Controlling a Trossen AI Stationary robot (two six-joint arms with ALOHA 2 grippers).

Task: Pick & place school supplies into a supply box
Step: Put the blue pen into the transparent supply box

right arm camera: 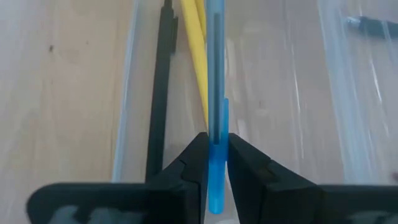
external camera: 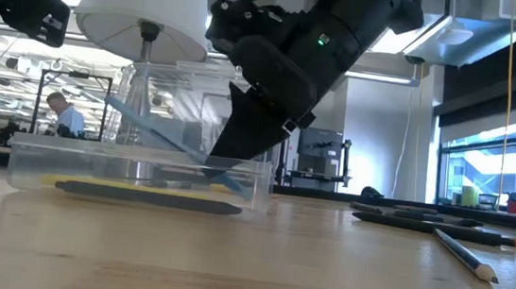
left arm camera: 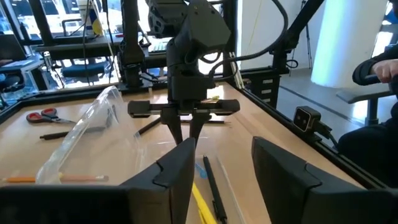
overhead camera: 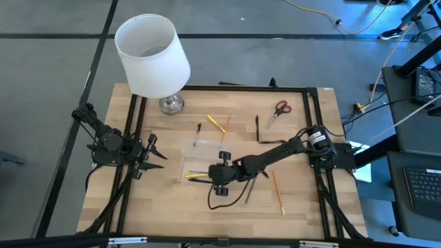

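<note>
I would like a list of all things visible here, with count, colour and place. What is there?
supply box: one, clear plastic, table middle
blue pen: one, gripped by the right hand, tip slanting into the box
yellow pencil: at least one, in the box
black pen: one, in the box
scissors: one, red handles, table's far right
lamp: one, white shade, far left corner
loose pencils and pens: several, orange, yellow, dark, around the box
right hand: shut on the blue pen, over the box
left hand: open, empty, at the left edge

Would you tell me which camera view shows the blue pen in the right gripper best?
The right wrist view: the blue pen fills it, pinched by the right gripper. The low view shows it slanting into the supply box; the left wrist view shows only its tip; the high view hides part of it.
</note>
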